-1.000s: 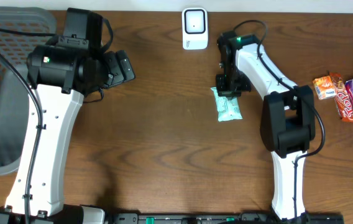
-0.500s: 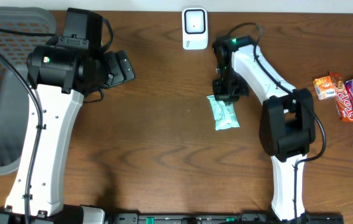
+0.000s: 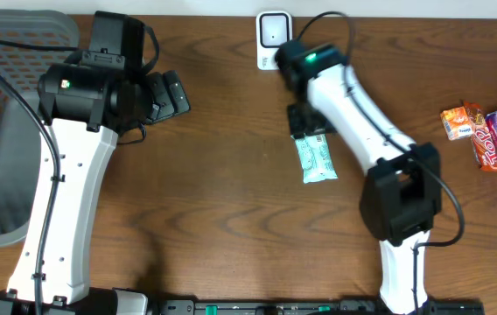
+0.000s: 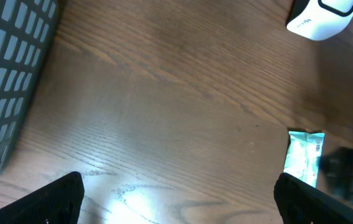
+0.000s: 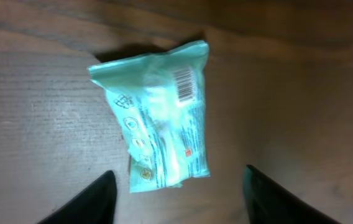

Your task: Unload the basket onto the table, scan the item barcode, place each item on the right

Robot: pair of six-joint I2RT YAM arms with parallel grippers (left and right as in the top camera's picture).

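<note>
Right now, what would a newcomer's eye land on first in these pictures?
The mint-green packet lying flat in the middle of the wooden table, barcode facing up, with the right gripper open over it. Next come the white scanner at the far edge and the bright snack packs at the right edge.

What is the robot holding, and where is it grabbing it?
Nothing. The green packet lies free under the open right tool; the left tool is empty too.

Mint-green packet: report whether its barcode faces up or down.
Up. The mint-green packet lies flat on the wooden table, its barcode showing near one end in the right wrist view.
</note>
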